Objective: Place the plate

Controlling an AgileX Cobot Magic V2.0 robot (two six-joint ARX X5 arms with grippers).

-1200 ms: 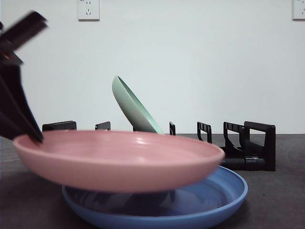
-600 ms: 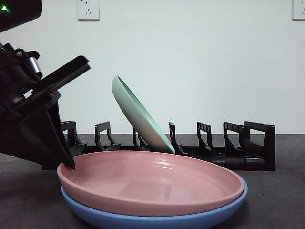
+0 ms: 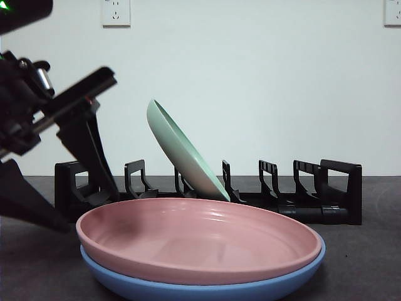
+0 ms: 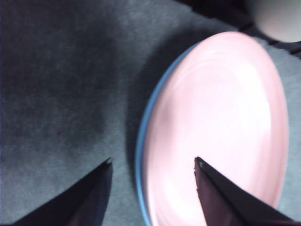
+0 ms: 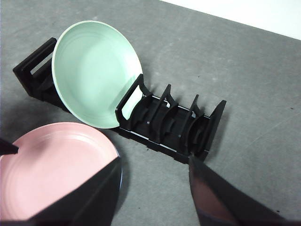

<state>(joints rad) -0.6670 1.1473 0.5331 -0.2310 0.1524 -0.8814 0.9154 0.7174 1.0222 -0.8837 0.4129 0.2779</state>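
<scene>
The pink plate [image 3: 200, 238] [image 4: 216, 127] [image 5: 56, 165] lies nested in a blue plate [image 3: 207, 290] [image 4: 139, 141] on the table. My left gripper [image 3: 88, 210] [image 4: 153, 162] is open at the pink plate's left rim, its jaws spread to either side of the edge and not gripping it. A green plate [image 3: 182, 153] [image 5: 94, 70] leans in a slot of the black rack [image 3: 326, 194] [image 5: 174, 127] behind. My right gripper [image 5: 154, 160] hangs open high above the rack, holding nothing.
The rack runs across the table behind the stacked plates, with several free slots to the right of the green plate. Grey table surface lies around the stack and the rack. A white wall with sockets stands at the back.
The pink plate came down from the air onto the blue plate. My left gripper, shut on its rim before, has opened and let it go.
</scene>
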